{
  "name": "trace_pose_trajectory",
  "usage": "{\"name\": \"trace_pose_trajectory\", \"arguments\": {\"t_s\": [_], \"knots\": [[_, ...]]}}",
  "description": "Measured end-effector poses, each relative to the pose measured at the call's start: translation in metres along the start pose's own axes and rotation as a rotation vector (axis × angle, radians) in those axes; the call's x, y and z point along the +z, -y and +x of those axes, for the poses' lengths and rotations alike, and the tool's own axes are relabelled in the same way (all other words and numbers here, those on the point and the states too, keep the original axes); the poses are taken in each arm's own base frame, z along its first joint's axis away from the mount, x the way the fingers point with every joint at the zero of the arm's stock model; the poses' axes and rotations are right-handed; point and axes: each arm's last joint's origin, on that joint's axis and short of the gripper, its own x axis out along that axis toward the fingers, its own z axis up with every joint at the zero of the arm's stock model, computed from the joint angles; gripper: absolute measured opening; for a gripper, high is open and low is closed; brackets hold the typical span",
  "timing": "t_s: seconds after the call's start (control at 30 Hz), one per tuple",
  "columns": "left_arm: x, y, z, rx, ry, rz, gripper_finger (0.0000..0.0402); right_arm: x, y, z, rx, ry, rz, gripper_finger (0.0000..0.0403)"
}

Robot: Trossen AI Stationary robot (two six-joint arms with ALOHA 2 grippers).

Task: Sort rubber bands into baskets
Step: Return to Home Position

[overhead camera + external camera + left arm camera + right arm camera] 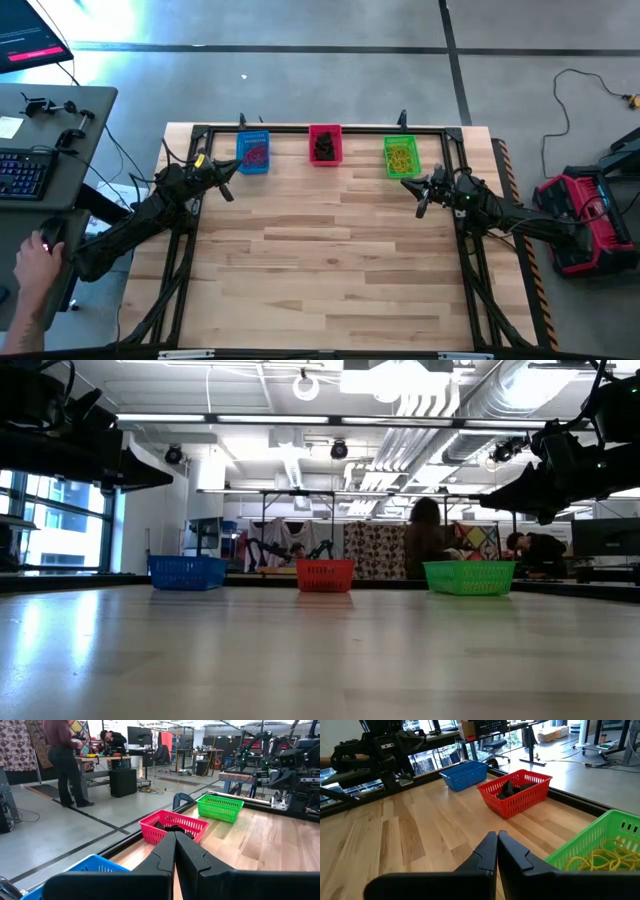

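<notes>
Now sitting in a row along the far edge of the wooden table: the blue basket on the left with red rubber bands inside, the red basket in the middle with black rubber bands, the green basket on the right with yellow rubber bands. Hanging above the table near the blue basket, the left gripper, fingers pressed together on nothing. Hovering just in front of the green basket, the right gripper, likewise pinched closed and empty. Running behind the baskets, a black frame rail. Standing off to the left, a grey desk with a keyboard, a person's hand reaching in nearby. Sitting on the floor to the right, a red machine.
</notes>
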Motion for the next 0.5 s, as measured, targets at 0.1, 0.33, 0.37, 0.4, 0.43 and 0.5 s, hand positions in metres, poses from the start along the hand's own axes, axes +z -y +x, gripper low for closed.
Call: {"name": "trace_pose_trajectory", "arguments": {"t_s": [0.1,0.33,0.37,0.4,0.43,0.5], "knots": [[0.0001,0.0,0.0,0.0,0.001,0.0,0.0,0.0,0.0,0.0,0.0,0.0,0.0,0.0],[0.0035,0.0034,-0.0028,-0.031,0.045,0.004,0.0,0.0,0.0,0.0,0.0,0.0,0.0,0.0],[0.0039,0.0039,-0.0031,-0.037,0.05,0.004,0.0,0.0,0.0,0.0,0.0,0.0,0.0,0.0],[0.0041,0.0043,-0.0031,-0.041,0.051,0.003,0.0,0.0,0.0,0.0,0.0,0.0,0.0,0.0],[0.0039,0.0046,-0.0031,-0.044,0.049,0.003,0.0,0.0,0.0,0.0,0.0,0.0,0.0,0.0],[0.0038,0.0049,-0.0031,-0.047,0.048,0.003,0.0,0.0,0.0,0.0,0.0,0.0,0.0,0.0]]}}
